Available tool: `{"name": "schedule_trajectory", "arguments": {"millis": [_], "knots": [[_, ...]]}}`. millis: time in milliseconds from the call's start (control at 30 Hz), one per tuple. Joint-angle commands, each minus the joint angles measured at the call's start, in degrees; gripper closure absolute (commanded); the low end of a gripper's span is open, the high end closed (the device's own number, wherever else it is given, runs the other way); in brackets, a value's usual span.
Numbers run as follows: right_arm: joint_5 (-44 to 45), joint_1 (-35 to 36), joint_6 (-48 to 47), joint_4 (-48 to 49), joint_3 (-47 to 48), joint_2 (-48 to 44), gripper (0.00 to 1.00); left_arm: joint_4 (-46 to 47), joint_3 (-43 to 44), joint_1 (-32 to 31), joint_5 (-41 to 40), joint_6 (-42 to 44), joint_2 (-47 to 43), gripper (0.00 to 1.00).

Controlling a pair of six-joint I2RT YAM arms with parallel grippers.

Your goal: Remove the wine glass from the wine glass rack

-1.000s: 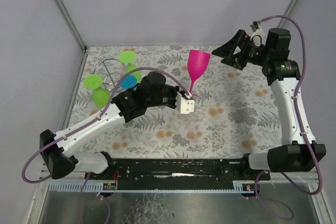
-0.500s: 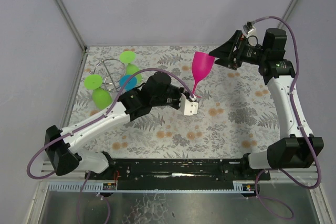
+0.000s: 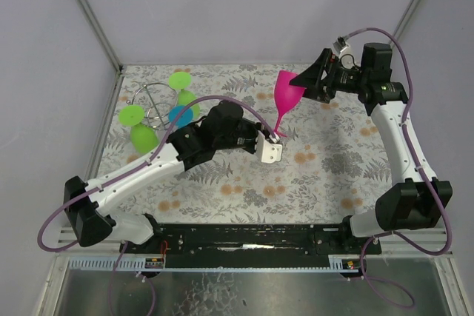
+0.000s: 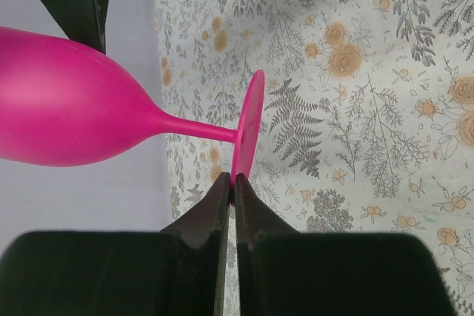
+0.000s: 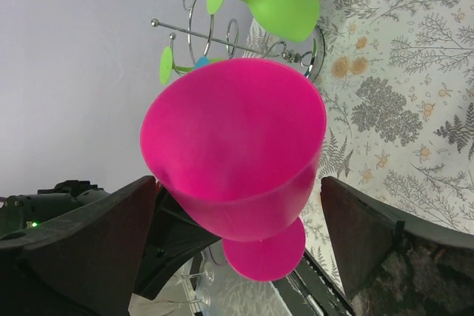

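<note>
Left gripper point(image 3: 277, 137) point(image 4: 232, 181): jaws pinched almost shut on the rim of the pink glass point(image 3: 287, 91) point(image 4: 67, 109) point(image 5: 237, 131) foot. The foot is a thin flat disc, edge-on in my wrist view, caught right at the tips. A thin straight stem runs off from there to a smooth, matte, opaque tulip-shaped bowl. The frame edge cuts off the bowl's far end.

Right gripper point(image 3: 301, 79) point(image 5: 238, 183): spread wide, one dark wedge-shaped finger either side of the bowl. There's a clear gap on one side. On the other, the finger point(image 5: 96, 234) overlaps the bowl in view, so I can't tell if it touches. That camera looks straight into the open mouth. The foot peeks out below and the stem is hidden behind the bowl.

The glass is off the rack point(image 3: 152, 101) point(image 5: 215, 31), in the air and tilted, with the bowl between my right fingers and the foot in my left.

The rack sits well back past my left wrist: thin shiny wire, curled loops, ball-tipped ends. Its base is hard to make out behind the green glasses point(image 3: 178, 79) point(image 5: 285, 11) and blue glass point(image 3: 181, 115) point(image 5: 201, 61) hanging on it. From the right wrist only a sliver of blue shows.

The cloth point(image 3: 333, 168) point(image 4: 370, 109) below both grippers is flat, printed with ferns and orange flowers
</note>
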Motion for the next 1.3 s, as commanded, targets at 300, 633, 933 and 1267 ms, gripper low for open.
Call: {"name": "schedule_trajectory", "arguments": {"millis": [300, 633, 933, 1267], "knots": [[-0.81, 2.81, -0.18, 1.92, -0.66, 0.16, 0.01, 2.52, 5.11, -2.35, 0.35, -0.17, 2.37, 1.0], [1.9, 3.01, -2.85, -4.74, 2.71, 1.72, 0.32, 2.45, 4.99, -3.18, -1.72, -0.69, 2.42, 1.0], [15.7, 2.99, -10.91, -15.42, 10.72, 3.34, 0.35, 2.44, 5.71, -3.22, -6.71, -6.65, 3.02, 0.67], [47.0, 3.0, -19.76, -20.72, 15.63, 4.41, 0.36, -1.2, 8.88, -1.94, -5.83, -16.31, 4.17, 0.63]]}}
